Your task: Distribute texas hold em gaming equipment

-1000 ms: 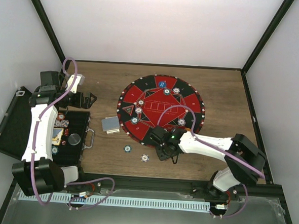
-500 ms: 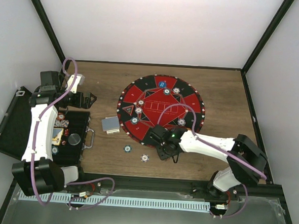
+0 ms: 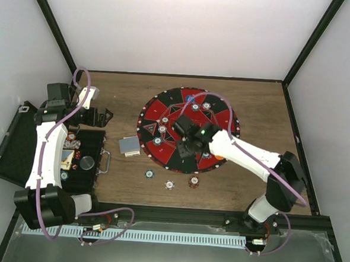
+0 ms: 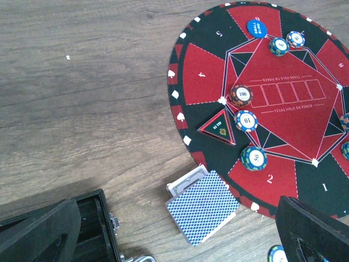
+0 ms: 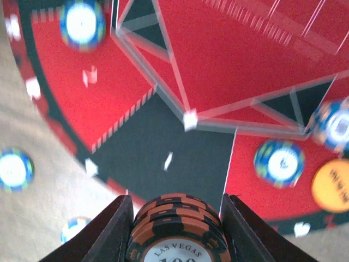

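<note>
Pinching a small stack of orange-and-black chips (image 5: 175, 226) in the right gripper (image 3: 186, 137) above the round mat (image 3: 164, 109), seemingly to carry it to a player's wedge, with left gripper (image 3: 106, 113) spread wide, empty, well off the mat's left edge.

a mat (image 3: 159, 110) lies mid-table (image 3: 115, 92), with a deck of cards (image 3: 129, 145) just left of it and a case (image 3: 13, 148) further left. three chips (image 3: 169, 185) lie on the table just near of the mat, other chips (image 3: 157, 140) on it. a chip stack (image 5: 177, 232) sits between the right gripper (image 5: 177, 204) fingers, above the mat.
</note>
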